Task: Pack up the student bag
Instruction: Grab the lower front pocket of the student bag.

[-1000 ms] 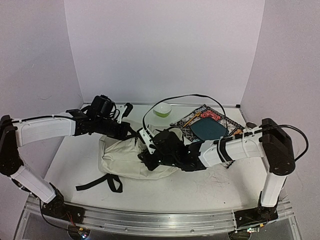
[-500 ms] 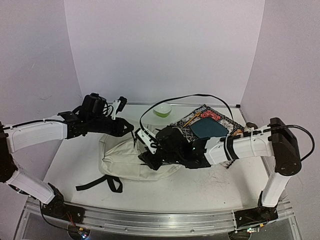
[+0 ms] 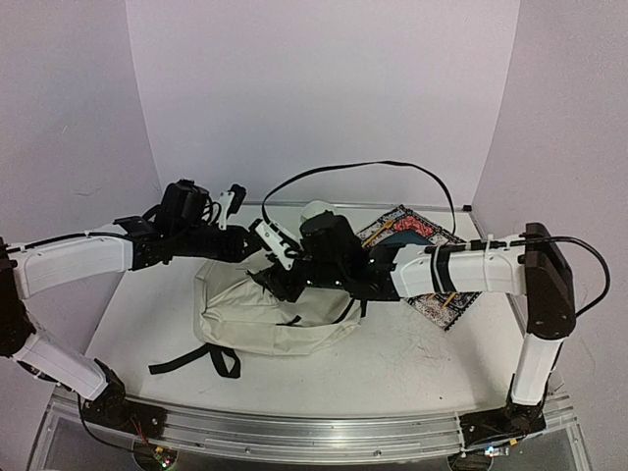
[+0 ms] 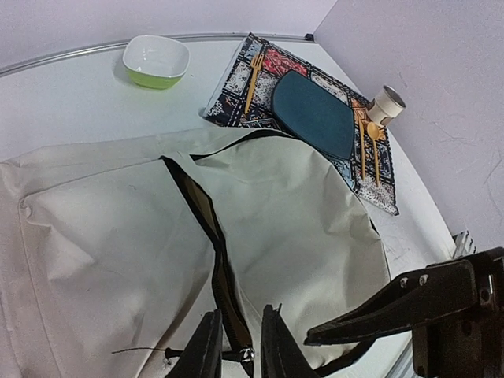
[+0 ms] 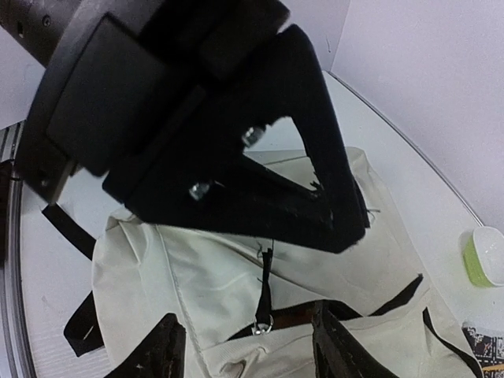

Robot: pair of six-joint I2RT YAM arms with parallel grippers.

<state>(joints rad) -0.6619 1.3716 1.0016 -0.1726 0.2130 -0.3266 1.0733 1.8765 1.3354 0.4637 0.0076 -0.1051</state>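
Observation:
The student bag (image 3: 257,316), cream fabric with black straps, lies flat mid-table. Its black zipper (image 4: 206,224) is partly undone, showing a dark slit. My left gripper (image 4: 239,348) hovers low over the near end of that slit, jaws a little apart, with the zip track and the metal pull (image 4: 246,354) between them but not pinched. My right gripper (image 5: 250,346) faces it from the other side, open wide, and the same pull with its black tab (image 5: 264,303) hangs between its fingers untouched. In the top view both grippers, left (image 3: 251,235) and right (image 3: 269,267), meet over the bag's far edge.
Behind the bag sits a green bowl (image 4: 156,59). To its right a patterned placemat (image 4: 236,98) carries a dark teal plate (image 4: 313,114), a yellow fork (image 4: 253,71) and more yellow cutlery (image 4: 372,150). A white cup (image 4: 386,102) stands near the wall. A black strap (image 3: 191,358) trails forward-left.
My right gripper has moved back and left over the bag towards the left gripper, and its jaws have widened. The left jaws have parted slightly.

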